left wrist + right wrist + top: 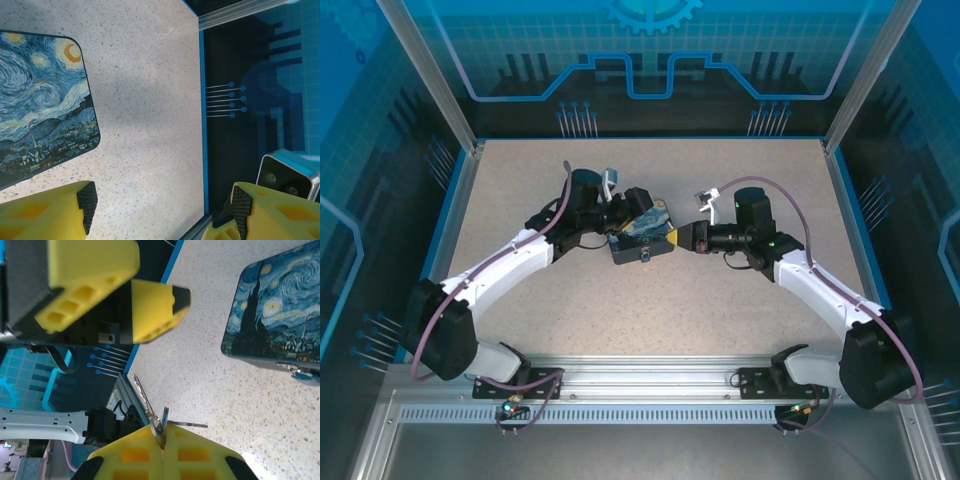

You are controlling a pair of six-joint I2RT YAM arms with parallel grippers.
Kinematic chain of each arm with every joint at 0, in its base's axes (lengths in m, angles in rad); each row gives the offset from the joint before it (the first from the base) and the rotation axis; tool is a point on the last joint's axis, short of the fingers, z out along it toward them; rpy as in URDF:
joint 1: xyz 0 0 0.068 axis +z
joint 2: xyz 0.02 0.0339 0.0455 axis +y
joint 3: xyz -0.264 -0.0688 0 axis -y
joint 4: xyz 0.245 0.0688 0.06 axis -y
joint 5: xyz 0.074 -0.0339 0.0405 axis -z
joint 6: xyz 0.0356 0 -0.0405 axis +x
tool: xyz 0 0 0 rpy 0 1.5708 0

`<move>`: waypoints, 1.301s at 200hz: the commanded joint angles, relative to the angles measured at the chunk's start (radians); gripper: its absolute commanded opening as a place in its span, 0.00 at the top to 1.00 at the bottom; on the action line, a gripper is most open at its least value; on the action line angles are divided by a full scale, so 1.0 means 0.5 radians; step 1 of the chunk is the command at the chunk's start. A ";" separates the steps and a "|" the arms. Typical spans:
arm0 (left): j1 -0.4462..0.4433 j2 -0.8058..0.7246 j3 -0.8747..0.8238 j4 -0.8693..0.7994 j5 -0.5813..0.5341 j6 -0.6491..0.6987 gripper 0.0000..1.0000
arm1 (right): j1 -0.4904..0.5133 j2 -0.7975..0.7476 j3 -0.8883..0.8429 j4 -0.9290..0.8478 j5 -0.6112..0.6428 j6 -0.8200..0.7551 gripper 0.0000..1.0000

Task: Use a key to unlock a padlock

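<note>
Right gripper (162, 439) pinches the key (162, 421); left gripper (164, 205) gapes beside tin (45, 100).

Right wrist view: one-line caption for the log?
Right gripper shut on the key, with the padlock at the painted tin's lower edge.

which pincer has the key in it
The right pincer: it is shut on the key, which juts out from its tip. The left pincer is wide open, beside the painted tin.
</note>
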 commanded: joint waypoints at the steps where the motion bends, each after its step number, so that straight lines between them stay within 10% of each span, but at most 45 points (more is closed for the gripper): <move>1: -0.009 -0.042 -0.132 0.129 0.076 -0.253 0.28 | -0.021 0.027 -0.081 0.301 -0.034 0.215 1.00; 86: -0.026 0.011 -0.192 0.422 0.058 -1.478 0.32 | 0.012 0.070 -0.091 0.735 0.007 0.229 1.00; 137: -0.078 0.092 -0.137 0.539 0.096 -1.677 0.34 | 0.052 0.176 -0.016 0.855 0.056 0.254 1.00; 260: 0.011 0.022 0.150 0.112 0.207 0.316 0.39 | 0.010 0.266 0.086 0.521 -0.087 0.186 1.00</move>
